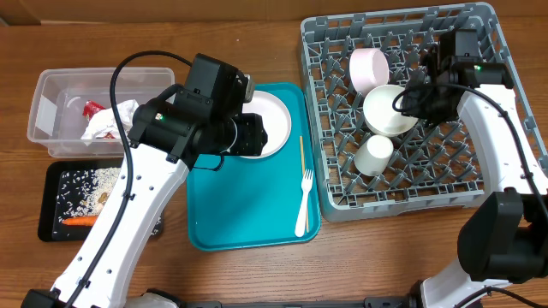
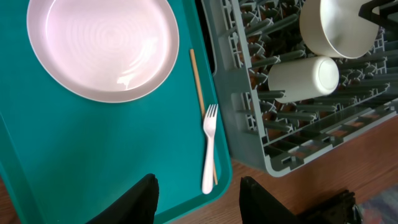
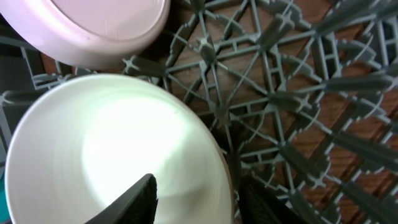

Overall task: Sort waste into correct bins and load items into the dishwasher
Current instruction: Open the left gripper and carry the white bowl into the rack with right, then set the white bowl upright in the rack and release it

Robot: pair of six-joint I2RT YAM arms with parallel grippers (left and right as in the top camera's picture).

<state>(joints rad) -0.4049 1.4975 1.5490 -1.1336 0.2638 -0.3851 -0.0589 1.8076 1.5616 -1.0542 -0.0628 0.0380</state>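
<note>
A flat teal tray (image 1: 244, 201) is lying on the brown wooden table (image 1: 214, 34), its shorter sides facing the near and far table edges. Bare wood with a fine grain is showing beyond the tray's far side and along its near side too.

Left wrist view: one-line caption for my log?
Open left tool hovers over teal tray holding plate, fork and stick.

Left arm (image 1: 128, 214) and right arm (image 1: 501, 137) both extended.
Left gripper (image 2: 198, 200) points down, jaws partly open; right gripper (image 3: 196, 202) likewise has its jaws spread.
</note>
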